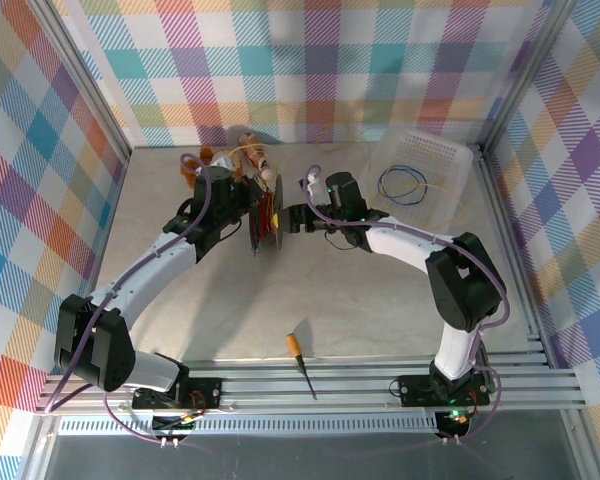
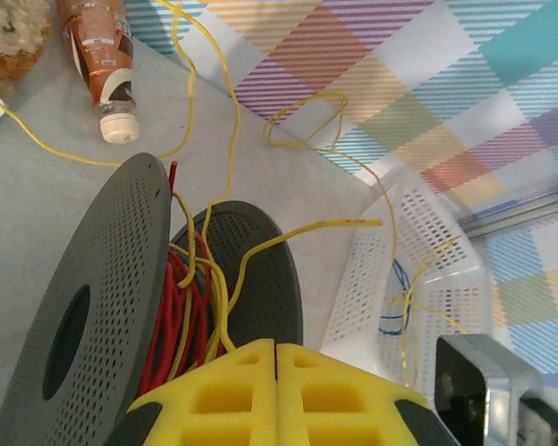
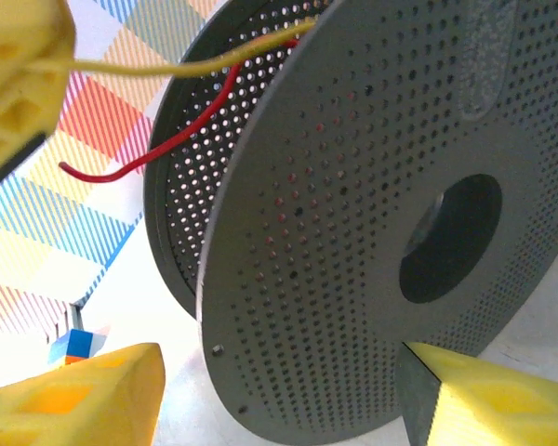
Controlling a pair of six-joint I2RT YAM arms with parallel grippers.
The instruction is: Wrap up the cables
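The left gripper (image 2: 277, 360) has its jaws pressed together with no gap. The yellow cables (image 3: 130, 68) run straight into its fingertips, so I judge it clamped on them. The right wrist view backs this: a strand comes off that yellow finger and runs taut to the spool (image 2: 84, 307). Pinching the strand close to the spool probably keeps tension on it, so each turn beds down between the flanges and does not spring off.

The spool stands on edge between the two arms, with its hub hole facing sideways. Its axle lies level, running left to right in the top view. Red wire (image 2: 172, 316) already fills the groove, and the yellow strands cross over it.

The right gripper (image 3: 284, 381) has its jaws well apart, one finger on each side of the spool's lower rim. Bare table shows between one finger and the flange, so I read this as straddling the spool, not squeezing it. That would steady the spool, or leave the gripper ready to take hold and turn it.

From the groove the loose cables have no single heading. They rise in slack curls away from the left gripper. One loop trails back across the table toward the bottle (image 2: 98, 56), and others drift right toward the basket (image 2: 367, 279). One thin strand hangs down inside the basket. Most of their length is off the spool, so the wrapping looks to be at an early stage.
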